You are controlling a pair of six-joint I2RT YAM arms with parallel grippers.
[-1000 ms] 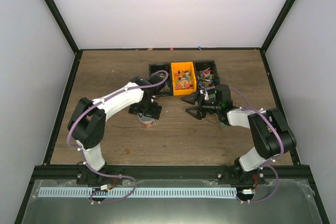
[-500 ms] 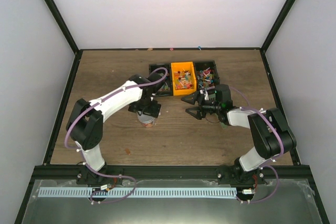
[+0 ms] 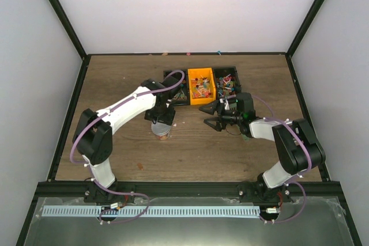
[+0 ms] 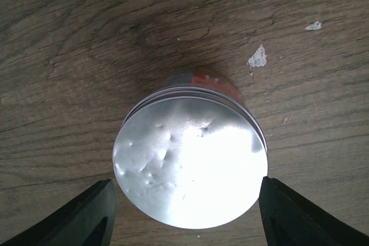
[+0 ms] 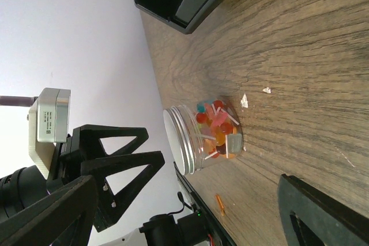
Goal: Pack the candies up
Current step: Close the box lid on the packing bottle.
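1. Narrowed since a second ago: left gripper [image 4: 185, 184], fingers [image 4: 92, 214] now flanking the jar's [image 5: 216, 133] silver lid [image 4: 190, 165]; impossible to tell whether touching.
2. Unmoved, spread wide, holding nothing: right gripper [image 3: 209, 115].
3. Packed into the jar on the table [image 4: 86, 56]: candies [image 5: 218, 126]; more in the orange bin [image 3: 201, 73] behind.

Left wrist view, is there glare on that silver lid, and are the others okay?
Left wrist view: yes, glare washes out the round silver metal lid, leaving only dents; the wooden table is sharp. Right wrist view: the small clear round jar looks crisp. Top view: even light.
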